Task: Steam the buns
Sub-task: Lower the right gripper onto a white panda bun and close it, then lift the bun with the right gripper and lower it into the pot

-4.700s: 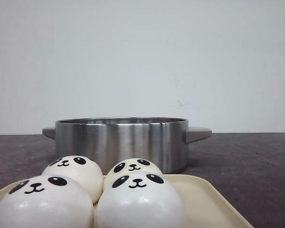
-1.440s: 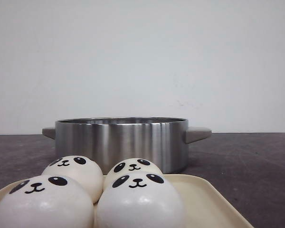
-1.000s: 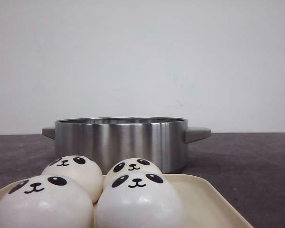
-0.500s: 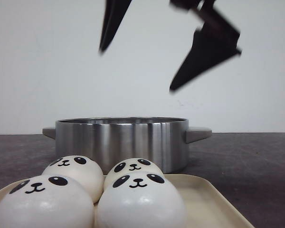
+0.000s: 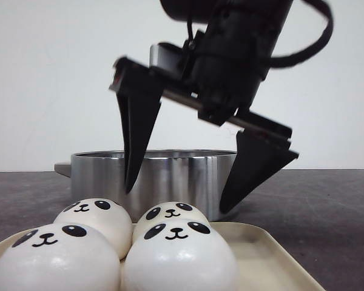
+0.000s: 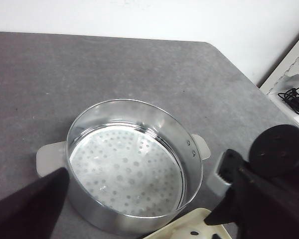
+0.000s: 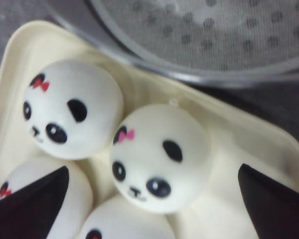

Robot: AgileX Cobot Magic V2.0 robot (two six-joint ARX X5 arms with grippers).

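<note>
Several white panda-face buns sit on a cream tray (image 5: 264, 254): two at the front (image 5: 51, 257) (image 5: 179, 257) and two behind them (image 5: 94, 218) (image 5: 170, 213). My right gripper (image 5: 177, 199) hangs open just above the back buns, in front of the steel steamer pot (image 5: 170, 176). In the right wrist view its fingers straddle one bun with a pink bow (image 7: 159, 157), without touching it; a bun with a red bow (image 7: 72, 107) lies beside it. My left gripper (image 6: 139, 216) is open above the pot (image 6: 134, 164), whose perforated floor holds nothing.
The pot has two grey side handles (image 6: 50, 159) (image 6: 202, 147) and stands on a dark grey table (image 6: 114, 69) right behind the tray. A white wall lies beyond, and a white ledge with black cables (image 6: 296, 97) stands off the table's far right corner.
My right gripper has come down from the top of the front view, open, and now hangs low over the back buns. Buns, tray and pot have not moved.
</note>
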